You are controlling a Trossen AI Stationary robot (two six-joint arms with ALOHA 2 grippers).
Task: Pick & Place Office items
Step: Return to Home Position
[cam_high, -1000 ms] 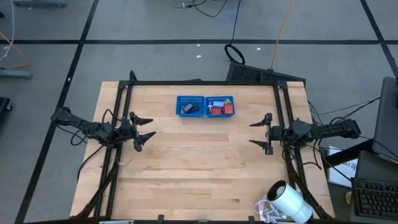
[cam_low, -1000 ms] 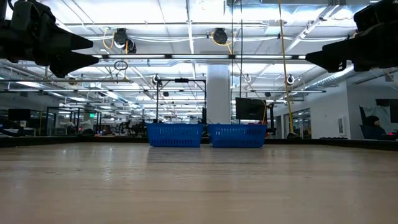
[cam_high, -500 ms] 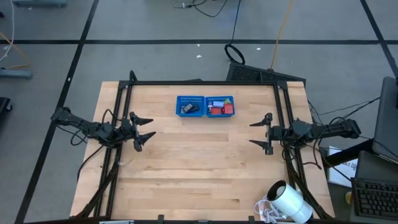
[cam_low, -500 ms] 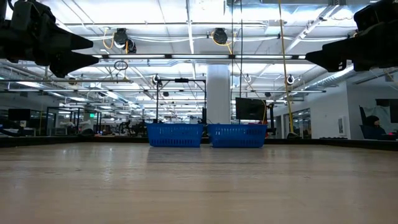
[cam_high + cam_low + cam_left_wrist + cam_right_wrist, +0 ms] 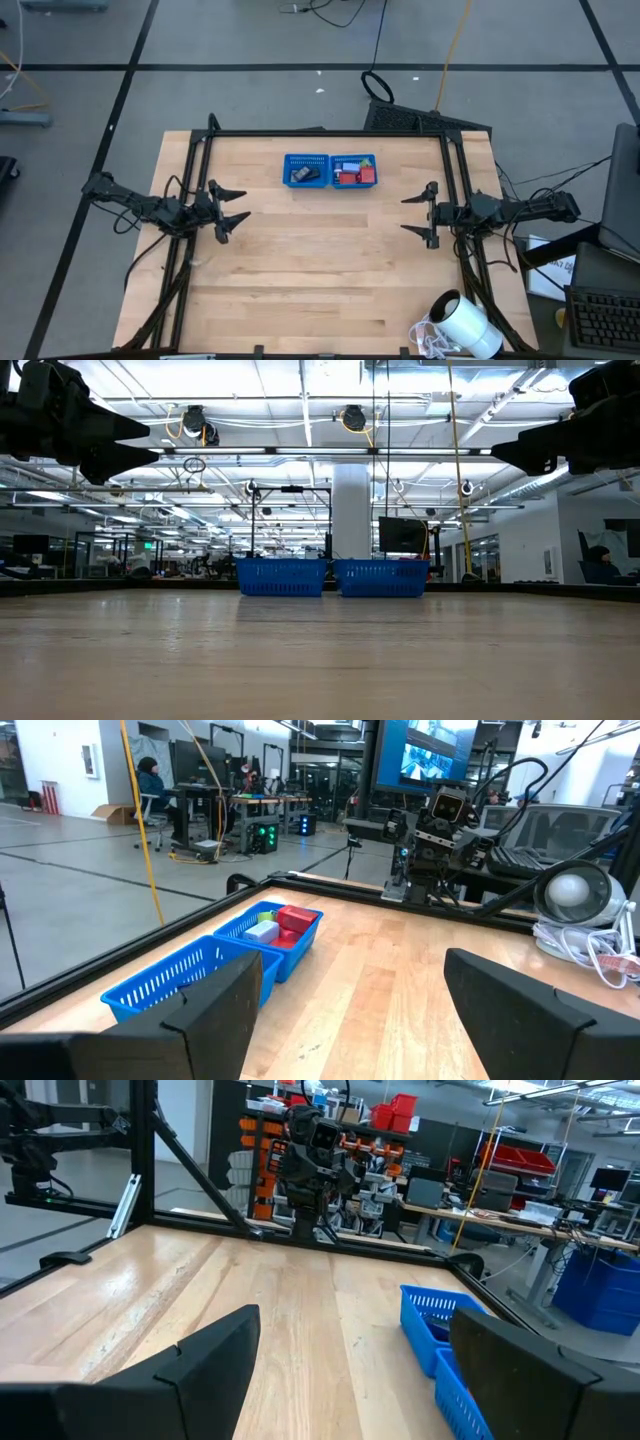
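At the bench (image 5: pixel 320 270) sides, the left hand (image 5: pixel 236 204) and right hand (image 5: pixel 410 214) hover spread apart and empty, with the office items (image 5: pixel 350 177) farther off between them in the two blue trays (image 5: pixel 330 156), so homing looks nearly done and only parking remains.

A big open robotics lab: the wooden worktop (image 5: pixel 320 270) in its black frame (image 5: pixel 320 133) stands on a grey floor (image 5: pixel 250 100) with taped lines and loose cables (image 5: pixel 454 50). Beyond are ceiling strip lights (image 5: pixel 300 405), a white pillar (image 5: pixel 351 510), screens (image 5: pixel 420 750), red bins (image 5: pixel 403 1102), a person (image 5: pixel 150 782) at a desk.
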